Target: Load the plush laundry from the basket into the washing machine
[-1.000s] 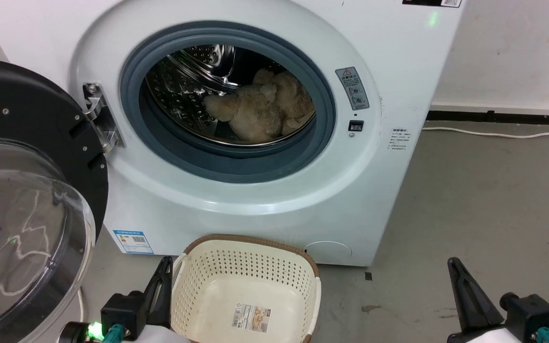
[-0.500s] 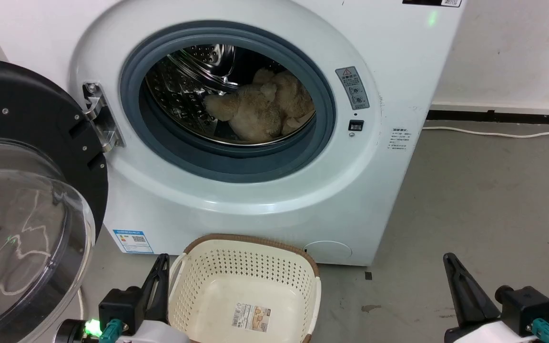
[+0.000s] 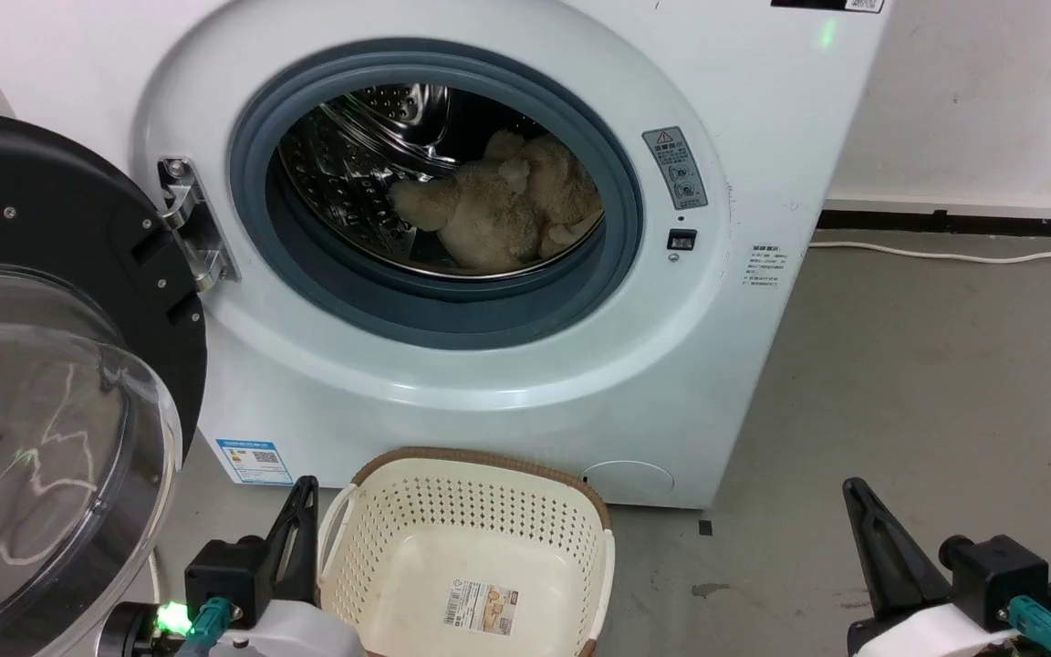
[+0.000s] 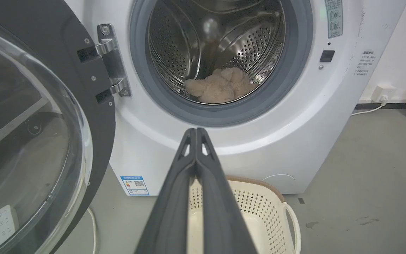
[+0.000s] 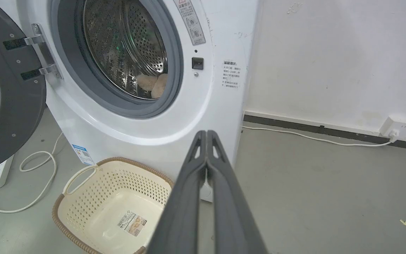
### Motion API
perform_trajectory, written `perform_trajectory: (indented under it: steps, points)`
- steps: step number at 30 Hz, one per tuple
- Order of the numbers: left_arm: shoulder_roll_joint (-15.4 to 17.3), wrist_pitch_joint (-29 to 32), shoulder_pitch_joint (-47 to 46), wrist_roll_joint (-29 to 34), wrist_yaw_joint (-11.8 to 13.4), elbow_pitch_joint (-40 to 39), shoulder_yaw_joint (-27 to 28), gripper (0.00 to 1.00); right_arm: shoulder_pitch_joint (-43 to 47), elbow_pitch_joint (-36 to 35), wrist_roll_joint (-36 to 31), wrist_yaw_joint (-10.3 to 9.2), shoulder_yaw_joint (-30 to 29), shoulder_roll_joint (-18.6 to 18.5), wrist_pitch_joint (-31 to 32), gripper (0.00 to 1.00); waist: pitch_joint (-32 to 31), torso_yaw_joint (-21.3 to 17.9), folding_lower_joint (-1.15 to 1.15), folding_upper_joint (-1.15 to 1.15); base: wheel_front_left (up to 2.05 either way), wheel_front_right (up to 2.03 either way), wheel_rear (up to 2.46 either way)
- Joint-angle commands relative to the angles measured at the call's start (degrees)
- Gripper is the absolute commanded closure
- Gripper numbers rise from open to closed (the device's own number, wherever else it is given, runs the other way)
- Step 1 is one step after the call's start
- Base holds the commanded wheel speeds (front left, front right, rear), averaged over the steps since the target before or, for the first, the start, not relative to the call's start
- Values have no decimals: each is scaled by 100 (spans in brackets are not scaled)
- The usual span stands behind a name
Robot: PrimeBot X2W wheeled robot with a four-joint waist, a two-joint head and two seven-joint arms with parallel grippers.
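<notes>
Beige plush laundry; cream perforated basket, brown rim; white washing machine.

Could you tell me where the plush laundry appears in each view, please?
Head view: plush laundry in the drum, upper centre.
Left wrist view: plush laundry on the drum floor, top centre.
Right wrist view: plush laundry half behind the gasket, upper left.
Shared landmark: black latch slot right of the opening.

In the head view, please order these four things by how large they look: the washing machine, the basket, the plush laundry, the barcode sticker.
1. washing machine
2. basket
3. plush laundry
4. barcode sticker
The basket lies nearer the camera than the plush laundry, so their true order is unsure.
</notes>
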Motion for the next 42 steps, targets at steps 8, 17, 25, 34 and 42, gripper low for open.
perform_trajectory:
  steps: [8,17,25,34,42]
  points:
    - [-52,134,-115,88,49,-64,82,100,-189,27,-111,4,15,15,117,100,5,2,0,0,0,0,0]
    - [-79,239,-157,132,64,-99,133,100,-267,33,-172,4,23,16,223,100,9,3,0,0,0,0,0]
    - [-99,321,-189,166,76,-126,173,100,-327,37,-220,4,29,17,305,100,13,4,0,0,0,0,0]
    - [-125,426,-231,209,91,-160,225,100,-404,43,-281,5,37,18,411,100,18,6,0,0,0,0,0]
    - [-126,429,-232,210,92,-161,226,100,-406,43,-283,5,37,18,414,100,18,6,0,0,0,0,0]
